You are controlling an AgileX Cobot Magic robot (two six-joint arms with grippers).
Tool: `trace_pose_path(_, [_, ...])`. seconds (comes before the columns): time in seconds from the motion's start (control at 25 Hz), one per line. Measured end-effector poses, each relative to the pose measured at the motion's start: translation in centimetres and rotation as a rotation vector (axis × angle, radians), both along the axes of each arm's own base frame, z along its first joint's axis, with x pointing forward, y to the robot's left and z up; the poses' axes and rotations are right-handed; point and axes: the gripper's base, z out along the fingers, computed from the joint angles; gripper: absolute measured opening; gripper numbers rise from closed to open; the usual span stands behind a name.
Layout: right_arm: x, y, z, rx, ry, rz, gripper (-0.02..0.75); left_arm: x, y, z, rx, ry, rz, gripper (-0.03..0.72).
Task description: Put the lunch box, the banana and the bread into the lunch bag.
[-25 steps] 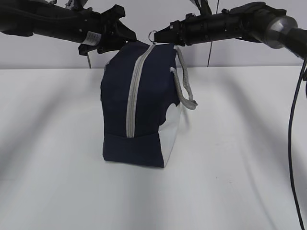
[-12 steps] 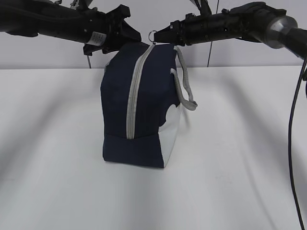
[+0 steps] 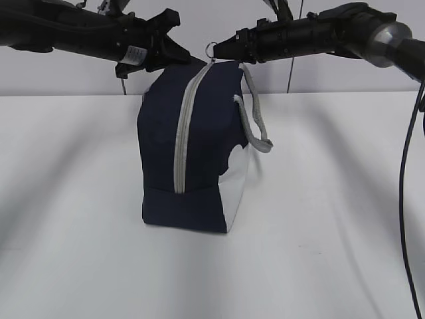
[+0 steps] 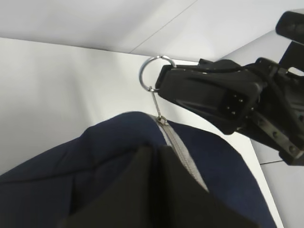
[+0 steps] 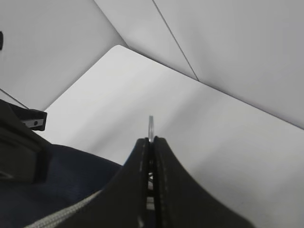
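The navy lunch bag (image 3: 199, 153) stands upright on the white table (image 3: 332, 219), its grey zipper (image 3: 182, 133) closed along the front. My right gripper (image 3: 218, 52) is shut on the ring zipper pull (image 3: 210, 48) at the bag's top. The ring also shows in the right wrist view (image 5: 150, 126) and in the left wrist view (image 4: 154, 73). My left gripper (image 3: 196, 60) is shut, its tips (image 4: 153, 149) pinching the bag's top left, beside the zipper (image 4: 183, 156). The lunch box, banana and bread are out of view.
A grey webbing handle (image 3: 252, 119) hangs down the bag's right side above the white side panel (image 3: 236, 186). A wall stands behind the table's far edge. A black cable (image 3: 404, 173) hangs at the right.
My left gripper has closed on the bag's top left. The bag's upper left side has shifted slightly. My right gripper has kept its hold on the ring.
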Motion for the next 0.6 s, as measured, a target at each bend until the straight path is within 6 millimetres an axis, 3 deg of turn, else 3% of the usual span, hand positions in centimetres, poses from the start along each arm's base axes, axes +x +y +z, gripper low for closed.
trace_pose_path(0.2, [-0.1, 0.0, 0.0, 0.01, 0.019, 0.002, -0.016, -0.5, -0.3, 0.2, 0.008, -0.013, -0.072, 0.008])
trace_pose_path(0.6, [-0.1, 0.0, 0.0, 0.025, 0.046, -0.005, -0.016, -2.0, -0.4, 2.4, 0.047, -0.102, -0.208, 0.008])
